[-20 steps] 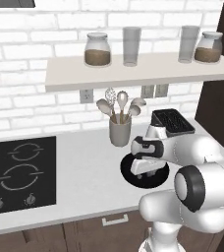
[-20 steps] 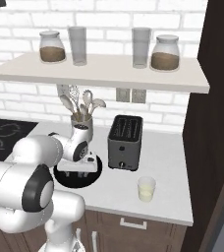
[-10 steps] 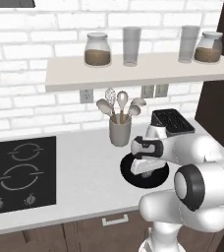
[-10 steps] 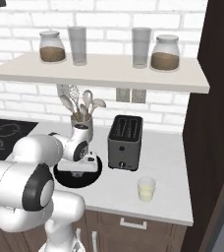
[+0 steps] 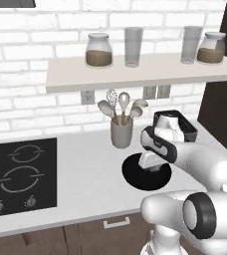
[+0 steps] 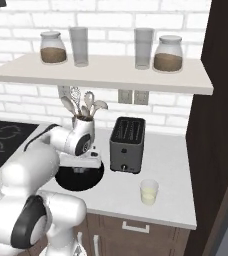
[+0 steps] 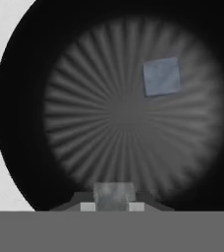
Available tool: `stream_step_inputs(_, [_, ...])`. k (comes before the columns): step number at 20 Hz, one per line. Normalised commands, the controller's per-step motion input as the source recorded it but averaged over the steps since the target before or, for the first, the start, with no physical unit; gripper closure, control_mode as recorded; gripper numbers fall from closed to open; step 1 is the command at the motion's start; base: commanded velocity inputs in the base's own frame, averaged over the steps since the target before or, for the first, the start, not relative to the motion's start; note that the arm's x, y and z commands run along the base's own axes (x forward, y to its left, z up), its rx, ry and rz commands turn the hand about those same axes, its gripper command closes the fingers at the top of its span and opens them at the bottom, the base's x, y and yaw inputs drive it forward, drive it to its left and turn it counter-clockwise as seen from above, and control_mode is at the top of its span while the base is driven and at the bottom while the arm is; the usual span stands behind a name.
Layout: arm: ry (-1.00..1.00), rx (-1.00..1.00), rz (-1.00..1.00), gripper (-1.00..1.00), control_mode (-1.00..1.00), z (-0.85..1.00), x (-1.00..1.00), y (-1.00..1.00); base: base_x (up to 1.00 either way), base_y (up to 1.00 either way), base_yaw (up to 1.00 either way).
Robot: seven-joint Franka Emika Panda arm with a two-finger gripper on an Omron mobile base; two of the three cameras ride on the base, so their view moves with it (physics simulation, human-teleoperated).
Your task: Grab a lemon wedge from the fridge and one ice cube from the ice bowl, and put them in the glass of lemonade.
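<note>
Hand view is showing my pincer (image 7: 114,201) clamping a small greyish ice cube (image 7: 114,195) between its tips, low inside the black bowl (image 7: 20,98). Another ice cube (image 7: 161,76) is lying on the bowl's floor. Near the counter's front edge, right of the bowl, the lemonade glass (image 6: 149,191) is standing before the toaster (image 6: 127,145).
</note>
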Motion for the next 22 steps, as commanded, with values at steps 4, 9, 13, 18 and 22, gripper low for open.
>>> stream_step_inputs(4, [-0.09,0.04,-0.01,1.0,-1.0,0.84,-0.55,-0.58,0.0,0.0,0.0])
stream_step_inputs(9, [-0.03,0.0,-0.1,1.0,-1.0,0.35,-0.34,-0.88,0.0,0.0,0.0])
stream_step_inputs(13, [0.0,-0.09,-0.19,1.0,-1.0,0.19,-0.04,-0.95,0.0,0.0,0.0])
stream_step_inputs(18, [0.0,-0.15,-0.26,1.0,-1.0,0.34,0.1,-0.96,0.0,0.0,0.0])
stream_step_inputs(22, [0.0,-0.03,-0.3,1.0,-1.0,0.25,0.16,-0.82,0.0,0.0,0.0])
